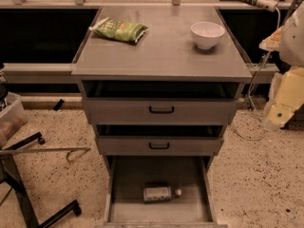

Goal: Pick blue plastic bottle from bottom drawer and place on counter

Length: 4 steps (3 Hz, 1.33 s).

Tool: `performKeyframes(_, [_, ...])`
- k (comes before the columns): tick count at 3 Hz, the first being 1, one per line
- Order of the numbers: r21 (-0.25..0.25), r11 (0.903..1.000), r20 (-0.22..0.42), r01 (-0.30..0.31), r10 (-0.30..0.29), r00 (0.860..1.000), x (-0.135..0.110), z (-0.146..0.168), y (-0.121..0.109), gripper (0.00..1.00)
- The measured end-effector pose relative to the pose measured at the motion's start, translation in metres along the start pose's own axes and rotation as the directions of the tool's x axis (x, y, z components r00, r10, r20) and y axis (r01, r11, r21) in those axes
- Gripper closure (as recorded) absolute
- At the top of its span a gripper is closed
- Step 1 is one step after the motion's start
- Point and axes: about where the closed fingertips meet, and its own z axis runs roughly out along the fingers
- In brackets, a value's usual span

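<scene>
Down in the bottom drawer, which is pulled all the way out, the blue plastic bottle is seen lying on its side on the flat floor, cap pointed right, sat closer to the front edge than the back and clear of both side walls. Nothing else is spotted in there with it. Above that, two upper drawers with black handles are seen, each with a dark gap showing over it, so they're apparently cracked open a bit. Up top, the desk is loaded with just two things: a green snack bag laid flat near the back left corner, and a white bowl stood upright towards the back right, the two well apart. The hand is found way over at the right edge of the view, on the end of a pale cream arm hanging beside the cabinet at a height above the desk top, well away from the bottle and touching nothing that can be made out. Whether it's open or closed honestly can't be told from this angle. A speckled floor is seen all around, and the black wheeled legs of some stand are visible at lower left.
</scene>
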Motion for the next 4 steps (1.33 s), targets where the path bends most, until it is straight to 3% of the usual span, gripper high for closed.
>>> performKeyframes(1, [0.012, 0.9999, -0.001, 0.003, -0.003, 1.0, -0.001, 0.004, -0.001, 0.0])
performKeyframes(2, [-0.016, 0.9999, 0.046, -0.002, 0.003, 0.999, -0.001, 0.046, 0.015, 0.0])
performKeyframes(3, [-0.095, 0.9954, 0.119, -0.004, 0.015, 0.993, -0.001, 0.132, 0.047, 0.0])
performKeyframes(4, [-0.217, 0.9761, 0.168, -0.019, 0.056, 0.984, 0.004, 0.242, 0.092, 0.0])
